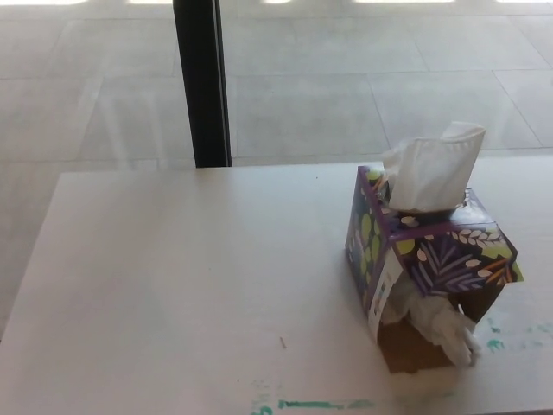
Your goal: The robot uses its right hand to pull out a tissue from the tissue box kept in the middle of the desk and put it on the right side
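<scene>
Tissue box (432,259): printed cardboard w/ slight sheen, purple ground, leaf pattern in green, white & orange; lower front torn open, raw brown matt board exposed. Tissue (429,173) at top slot: soft white paper, matt, creased & folded. Crumpled tissue (445,324) at torn front: same thin white paper, wrinkled. White label strip (381,290) on box corner: paper, smooth. Desk (190,285): pale smooth laminate-type top, matt w/ soft glare; smeared green marks (315,404) near front edge. Floor (346,78): large pale tiles, semi-gloss, light reflections. Post (201,82): black, smooth, prob. metal.
</scene>
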